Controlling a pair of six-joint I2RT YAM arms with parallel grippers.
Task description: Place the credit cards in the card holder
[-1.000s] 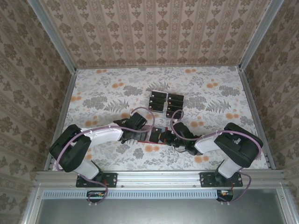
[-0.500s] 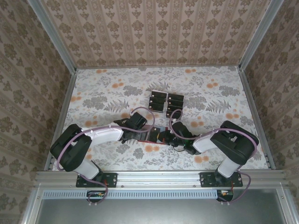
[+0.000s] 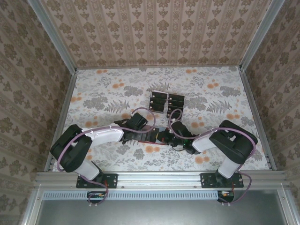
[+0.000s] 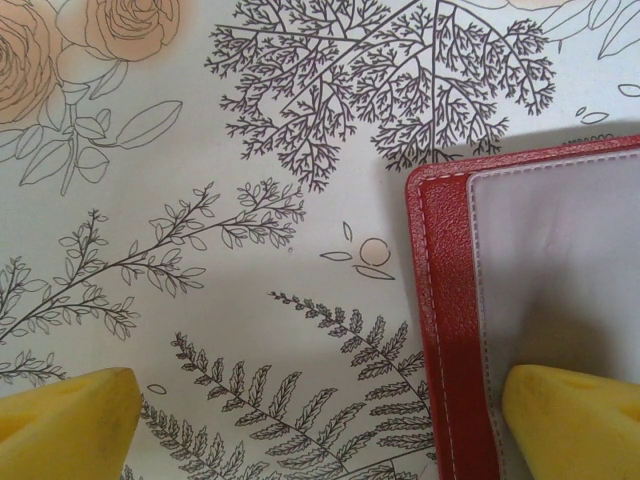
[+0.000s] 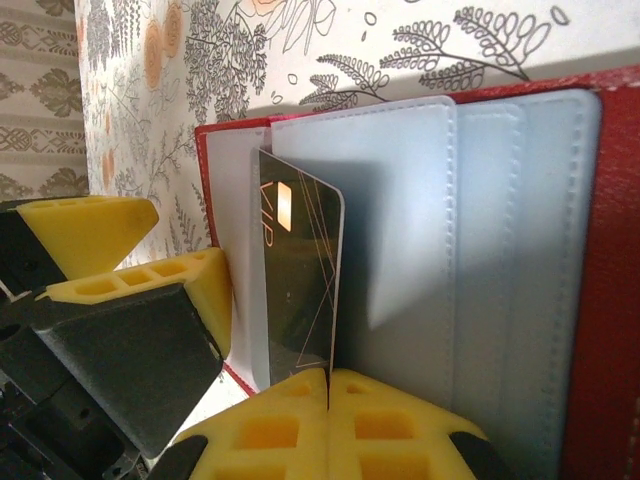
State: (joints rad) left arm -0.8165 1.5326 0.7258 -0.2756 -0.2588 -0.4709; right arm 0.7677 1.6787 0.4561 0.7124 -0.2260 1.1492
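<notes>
From above, the card holder (image 3: 155, 136) lies open on the table (image 3: 93, 93), at six o'clock from the stacked spare cards (image 3: 166, 104). The left gripper (image 3: 140, 136) is at its nine o'clock and the right gripper (image 3: 165, 137) at its three. The wrists are packed close, so a sideways correction could knock them together.

At the left wrist, the left gripper (image 4: 320, 430) has its jaws spread wide. One pad (image 4: 575, 420), at five o'clock, sits over the holder's grey pocket. If that pad slips, the holder will likely slide.

At the right wrist, the right gripper (image 5: 327, 385) pinches the lower edge of a black credit card (image 5: 297, 280). The card tilts toward the clear pockets (image 5: 420, 230); I cannot tell whether it is inside one. Its corner could snag the stitched lip, or the card could pivot in the pinch. The holder is supple red leather with tiered, cloudy sleeves.
</notes>
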